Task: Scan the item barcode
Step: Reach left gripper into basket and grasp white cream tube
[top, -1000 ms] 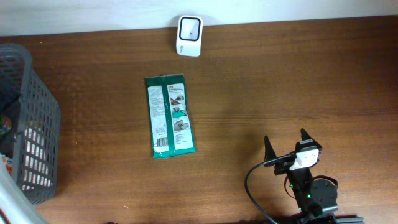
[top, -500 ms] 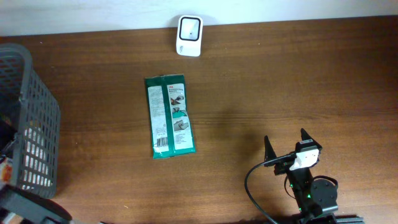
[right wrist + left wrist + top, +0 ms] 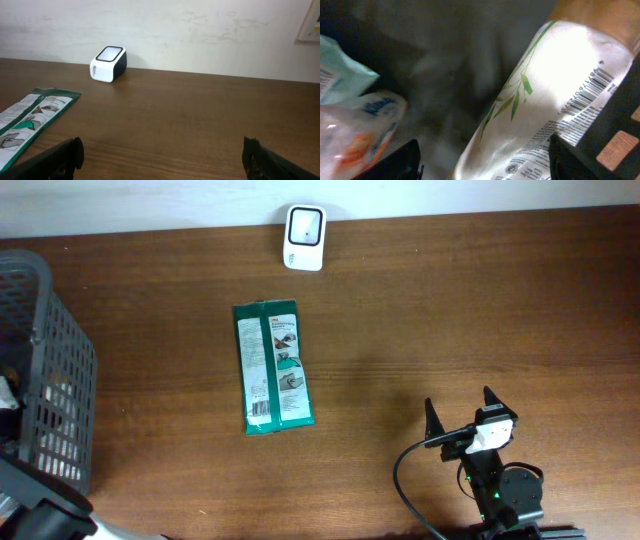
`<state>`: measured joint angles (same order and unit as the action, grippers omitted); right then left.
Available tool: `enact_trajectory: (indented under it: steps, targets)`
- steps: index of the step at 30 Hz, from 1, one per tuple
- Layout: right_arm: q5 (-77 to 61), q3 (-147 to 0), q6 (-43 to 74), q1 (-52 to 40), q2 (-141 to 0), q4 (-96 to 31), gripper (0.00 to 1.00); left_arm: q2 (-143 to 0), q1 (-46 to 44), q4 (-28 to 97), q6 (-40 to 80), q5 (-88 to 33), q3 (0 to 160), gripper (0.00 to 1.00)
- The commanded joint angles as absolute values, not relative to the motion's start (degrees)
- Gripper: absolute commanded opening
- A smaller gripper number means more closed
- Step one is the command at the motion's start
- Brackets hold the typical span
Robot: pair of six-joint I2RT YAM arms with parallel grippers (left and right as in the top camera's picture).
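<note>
Two pincers, right pincer spread over open table, left pincer (in cramped basket) seemingly straddling white pouch, grip unclear

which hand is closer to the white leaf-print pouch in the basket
Left. The left hand is in the basket, fingers straddling the pouch; the right hand is far over the table.

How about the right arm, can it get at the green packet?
Probably yes: the right gripper is open, and only bare table lies between it and the green packet. Its reach I cannot judge.
</note>
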<state>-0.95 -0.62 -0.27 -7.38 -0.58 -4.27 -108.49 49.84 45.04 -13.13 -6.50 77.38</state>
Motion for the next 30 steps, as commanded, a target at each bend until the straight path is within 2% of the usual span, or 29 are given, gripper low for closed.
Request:
enact_trajectory:
  steps: [1,5,6,7,8,15,20,23,30]
  targets:
    - [-1.3,-0.3,-0.6,-7.1,-0.2,-4.5,0.98,-109.9,49.5,42.9,-14.0,-7.1,72.7,0.62]
    - [-1.3,-0.3,-0.6,-7.1,-0.2,-4.5,0.98,-109.9,47.9,41.8,-14.0,-8.0,71.3,0.28]
    - [-1.3,-0.3,-0.6,-7.1,-0.2,-4.5,0.98,-109.9,47.7,41.8,-14.0,-8.0,71.3,0.24]
    - [-1.3,-0.3,-0.6,-7.1,-0.2,-4.5,0.98,-109.9,47.0,41.8,-14.0,-8.0,71.3,0.1]
    - [-1.3,-0.3,-0.6,-7.1,-0.2,-4.5,0.98,-109.9,46.7,41.8,-14.0,-8.0,71.3,0.01]
    - [-1.3,-0.3,-0.6,-7.1,-0.2,-4.5,0.98,-105.9,46.4,48.1,-13.5,-7.9,79.7,0.0]
    - [-1.3,-0.3,-0.6,-7.1,-0.2,-4.5,0.98,-92.6,46.1,47.5,-10.9,-7.9,86.6,0.0]
    - [-1.3,-0.3,-0.6,-7.1,-0.2,-4.5,0.98,-83.4,44.6,43.0,-6.9,-7.9,86.7,0.0]
    - [-1.3,-0.3,-0.6,-7.1,-0.2,-4.5,0.98,-64.9,29.3,33.1,-3.0,-7.5,86.7,0.0]
